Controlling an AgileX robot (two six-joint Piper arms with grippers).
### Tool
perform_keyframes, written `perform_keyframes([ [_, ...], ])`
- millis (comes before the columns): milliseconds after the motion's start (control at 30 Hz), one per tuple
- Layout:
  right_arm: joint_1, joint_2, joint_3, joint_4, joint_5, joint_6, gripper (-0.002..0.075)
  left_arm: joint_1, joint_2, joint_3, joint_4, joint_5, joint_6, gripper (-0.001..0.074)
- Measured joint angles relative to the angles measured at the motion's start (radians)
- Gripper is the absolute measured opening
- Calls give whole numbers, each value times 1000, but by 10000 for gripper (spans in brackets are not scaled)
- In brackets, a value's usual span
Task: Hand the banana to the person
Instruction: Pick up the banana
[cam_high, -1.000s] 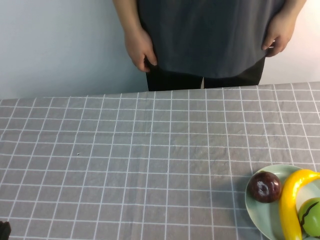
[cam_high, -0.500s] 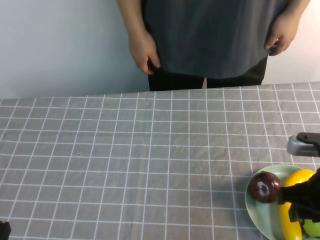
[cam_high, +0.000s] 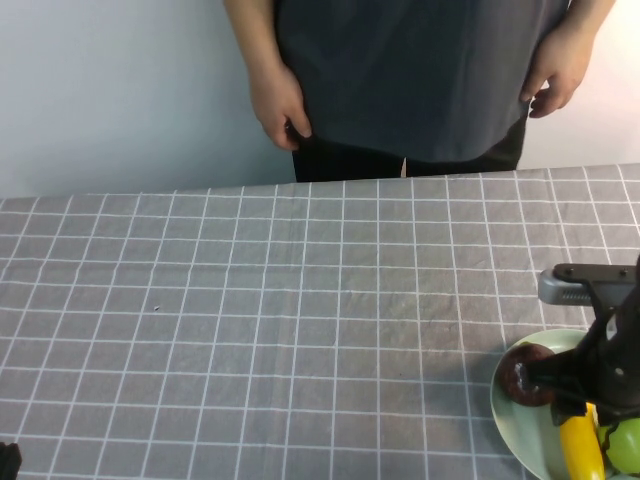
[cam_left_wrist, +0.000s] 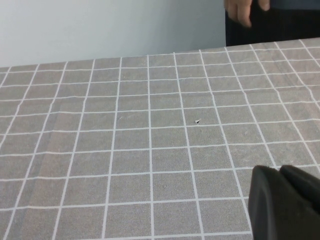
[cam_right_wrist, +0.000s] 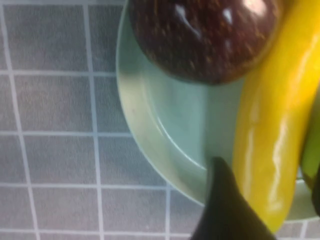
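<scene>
The yellow banana lies on a pale green plate at the table's near right, between a dark purple fruit and a green fruit. My right gripper hangs over the plate and hides the banana's upper half. In the right wrist view the gripper is open, with one finger on each side of the banana. The person stands behind the far table edge, both hands at their hips. My left gripper is shut and empty, high over the cloth at the near left corner.
A grey checked cloth covers the table. The plate's rim and the purple fruit lie close to the right gripper's fingers. A pale wall stands behind the person.
My right arm has come in from the right and moved over the plate, covering the banana's upper half. The person has shifted slightly. The left arm has not moved.
</scene>
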Motion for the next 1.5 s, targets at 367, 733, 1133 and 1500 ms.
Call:
perform_keyframes([
  [367,6,69,-11,-30,-7,38,334,0,0,0,0,0,0,-4],
  [733,25,67,-13,-48,11,67,334,0,0,0,0,0,0,-5],
  [1133,25,136,-17,-48,-14,71,334,0,0,0,0,0,0,-4],
  [1500,25,171,-19,-48,-68,73,334,0,0,0,0,0,0,-4],
])
